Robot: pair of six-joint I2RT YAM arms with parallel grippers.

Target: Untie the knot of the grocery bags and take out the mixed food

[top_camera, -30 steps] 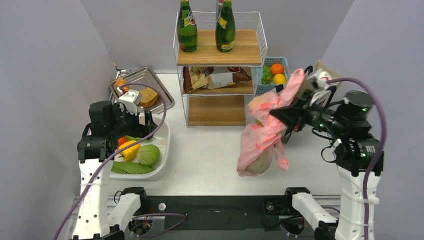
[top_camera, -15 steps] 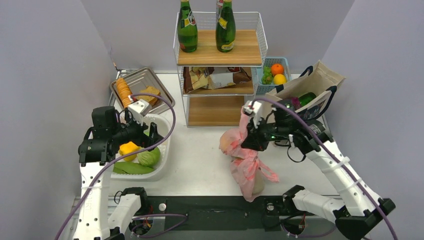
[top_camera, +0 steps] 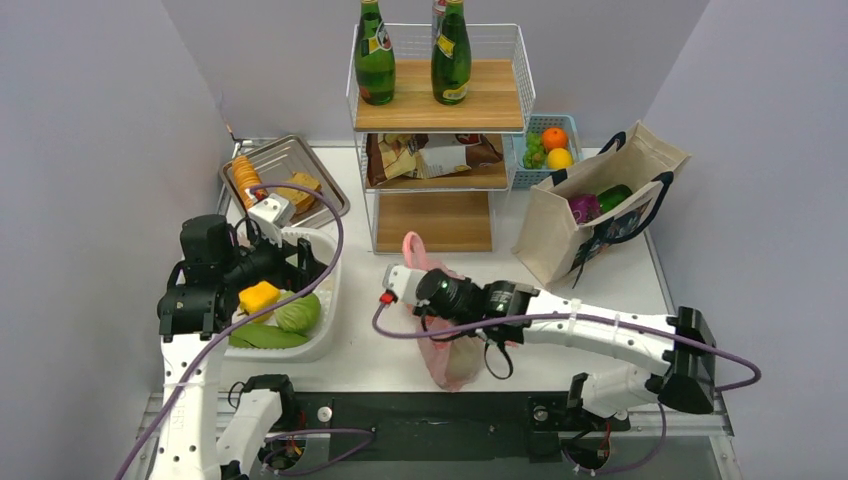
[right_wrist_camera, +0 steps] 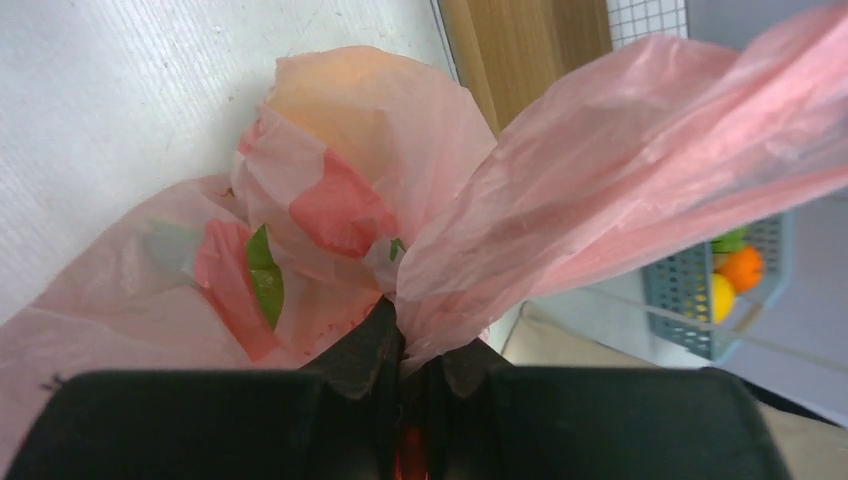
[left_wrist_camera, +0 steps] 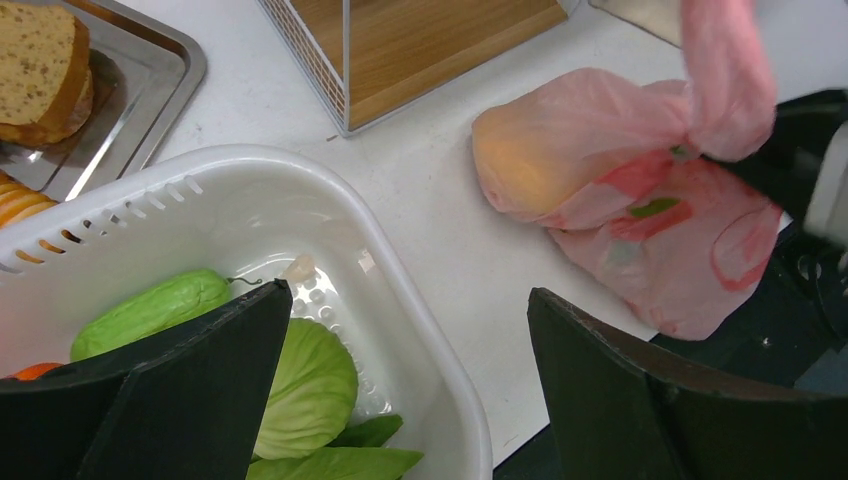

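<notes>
The pink grocery bag [top_camera: 455,360] lies on the table at the front centre, with one loop handle [top_camera: 413,250] sticking up. My right gripper [top_camera: 428,300] reaches in from the right and is shut on the bag's bunched handle plastic at the knot [right_wrist_camera: 440,320]. An orange-yellow lump of the mixed food [left_wrist_camera: 520,150] shows through the bag [left_wrist_camera: 620,190]; the rest is hidden inside. My left gripper [top_camera: 303,264] hangs open over the white tub's [left_wrist_camera: 440,350] right rim, its fingers [left_wrist_camera: 180,400] holding nothing, left of the bag.
The white tub [top_camera: 330,300] holds a cabbage [top_camera: 297,313], green vegetables and a yellow item. A metal tray [top_camera: 330,200] with bread sits behind it. A wire shelf [top_camera: 440,130] with green bottles stands at the back, with a blue fruit basket [top_camera: 575,130] and a beige canvas tote [top_camera: 560,225] to its right.
My right arm has swung the pink bag from high on the right, leftward and down onto the table's front centre. The left arm has barely shifted.
</notes>
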